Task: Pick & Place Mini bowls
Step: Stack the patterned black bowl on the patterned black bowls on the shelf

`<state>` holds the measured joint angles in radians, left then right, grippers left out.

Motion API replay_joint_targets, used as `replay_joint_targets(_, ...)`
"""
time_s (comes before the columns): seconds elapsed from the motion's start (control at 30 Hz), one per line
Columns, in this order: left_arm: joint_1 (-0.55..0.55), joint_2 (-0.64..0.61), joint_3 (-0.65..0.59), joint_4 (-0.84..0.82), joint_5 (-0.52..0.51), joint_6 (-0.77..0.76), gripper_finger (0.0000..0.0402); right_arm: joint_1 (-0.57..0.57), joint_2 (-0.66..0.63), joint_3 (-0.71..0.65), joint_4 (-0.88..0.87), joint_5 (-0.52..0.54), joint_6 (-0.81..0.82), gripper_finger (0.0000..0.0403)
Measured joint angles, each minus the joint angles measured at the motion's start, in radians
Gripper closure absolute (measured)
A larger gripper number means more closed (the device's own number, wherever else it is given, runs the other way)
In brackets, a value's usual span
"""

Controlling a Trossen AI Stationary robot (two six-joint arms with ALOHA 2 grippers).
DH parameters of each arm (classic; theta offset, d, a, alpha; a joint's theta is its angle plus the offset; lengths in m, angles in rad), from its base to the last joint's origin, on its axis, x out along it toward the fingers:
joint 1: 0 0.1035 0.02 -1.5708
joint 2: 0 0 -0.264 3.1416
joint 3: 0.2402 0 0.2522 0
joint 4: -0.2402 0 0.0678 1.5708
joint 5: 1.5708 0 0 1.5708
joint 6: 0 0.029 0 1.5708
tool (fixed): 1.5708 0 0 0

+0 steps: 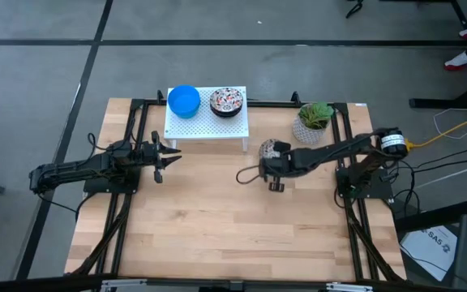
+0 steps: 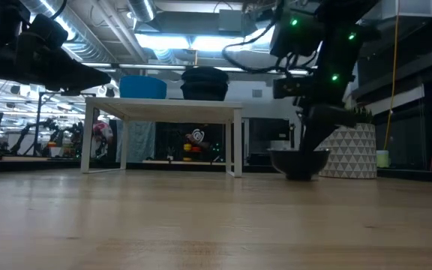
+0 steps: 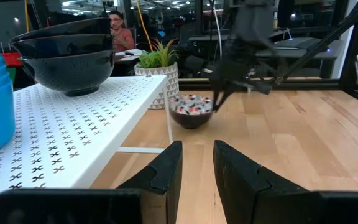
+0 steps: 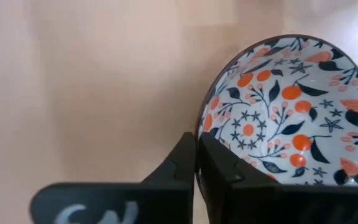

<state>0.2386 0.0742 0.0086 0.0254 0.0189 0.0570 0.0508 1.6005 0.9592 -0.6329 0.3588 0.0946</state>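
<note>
The right gripper (image 4: pixel 196 163) has its two dark fingers pinched on the rim of a small round floral bowl (image 4: pixel 291 112), white inside with orange blossoms and dark leaves. One finger sits inside the wall and one outside, so the jaws are nearly together with only the thin wall between them. The low view shows this bowl (image 2: pixel 299 162) held just above the pale wooden tabletop (image 1: pixel 217 227) directly beneath the gripper, just in front of the white patterned pot with a green plant (image 1: pixel 312 123).

It looks like glazed ceramic: stiff, smooth, probably slippery, light for its size, and liable to chip if knocked. The rim seems the sensible hold, since the outer curve offers the fingers little purchase. A one-sided pinch will probably let the bowl tilt as it lifts.

Beyond the jaws stands a white perforated metal stand (image 1: pixel 206 123). On it are a stack of plain bright blue bowls (image 1: pixel 183 100) and a stack of floral bowls (image 1: pixel 226 101), side by side.

The left gripper (image 1: pixel 162 156) waits at the stand's near corner, its fingers (image 3: pixel 165 175) a narrow gap apart and empty.
</note>
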Motion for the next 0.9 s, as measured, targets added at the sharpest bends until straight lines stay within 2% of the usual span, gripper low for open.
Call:
replay_joint_targets(0.4,0.000,0.000,0.000,0.000,0.000,0.000,0.0315,0.229,0.003,0.031,0.036,-0.026,0.217,0.0392)
replay_joint_targets(0.6,0.000,0.000,0.000,0.000,0.000,0.000,0.0315,0.313,0.005,0.108,0.116,-0.023,0.205,0.0393)
replay_joint_targets(0.9,0.000,0.000,0.000,0.000,0.000,0.000,0.0315,0.362,0.005,0.222,0.217,0.002,0.040,0.0393)
